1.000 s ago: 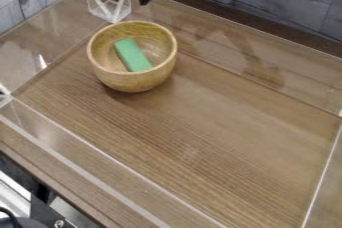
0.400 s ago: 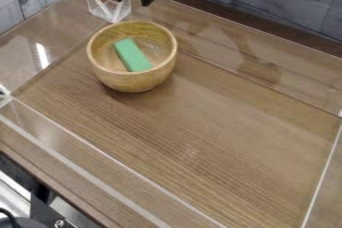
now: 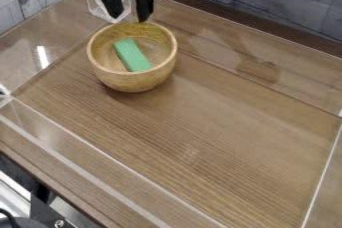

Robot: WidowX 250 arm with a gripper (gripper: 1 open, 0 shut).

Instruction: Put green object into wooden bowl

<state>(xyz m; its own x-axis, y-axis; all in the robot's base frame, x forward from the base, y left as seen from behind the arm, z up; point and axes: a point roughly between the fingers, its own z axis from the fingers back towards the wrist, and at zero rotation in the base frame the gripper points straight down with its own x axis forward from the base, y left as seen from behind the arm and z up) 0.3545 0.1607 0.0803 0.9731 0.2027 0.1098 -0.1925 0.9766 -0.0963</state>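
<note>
camera | fingers [image 3: 126, 13] spread above wooden bowl [image 3: 110, 74] | green object [image 3: 131, 55] inside

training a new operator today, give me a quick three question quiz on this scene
1. True or false: the green object lies inside the wooden bowl.
2. The hand is: A) shut on the block, B) open and empty, C) out of view.
3. Where in the picture is the hand relative to the bowl?

Key: 1 true. 2 B. 3 Above the bowl's far rim, toward the top of the picture, fingers pointing down.
</note>
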